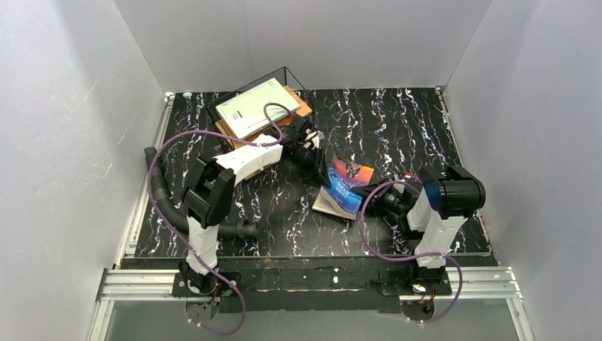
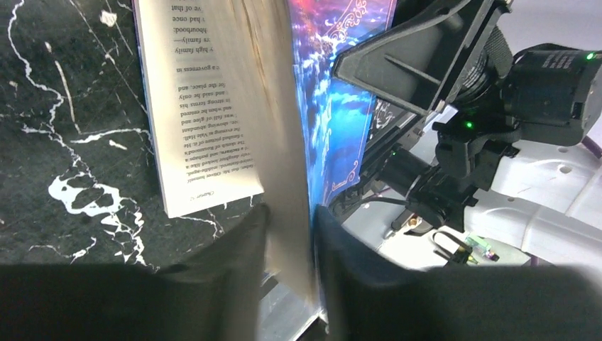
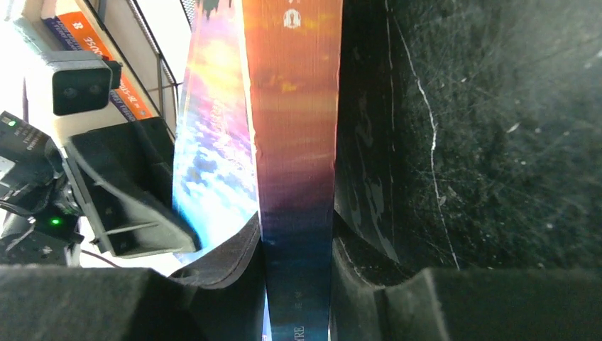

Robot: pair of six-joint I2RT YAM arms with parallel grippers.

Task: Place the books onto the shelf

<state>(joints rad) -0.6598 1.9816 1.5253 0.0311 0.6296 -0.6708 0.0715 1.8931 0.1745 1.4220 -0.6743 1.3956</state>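
The blue book with an orange sunset cover (image 1: 348, 181) stands tilted on the table between both arms. My left gripper (image 1: 321, 158) is shut on its pages and cover (image 2: 334, 106), with one printed leaf splayed open onto the table. My right gripper (image 1: 383, 202) is shut on the book's spine (image 3: 294, 142), and both pads touch it. The shelf (image 1: 285, 69), a black wire rack, stands at the back left. A pale grey-green book (image 1: 248, 108) lies flat on top of it, with other books under it whose orange spines (image 3: 106, 57) show in the right wrist view.
The table is black marble-patterned (image 1: 397, 128) and is walled in by white panels. A black corrugated hose (image 1: 167, 202) and a purple cable (image 1: 177, 138) trail along the left arm. The metal rail (image 1: 305, 280) runs along the near edge.
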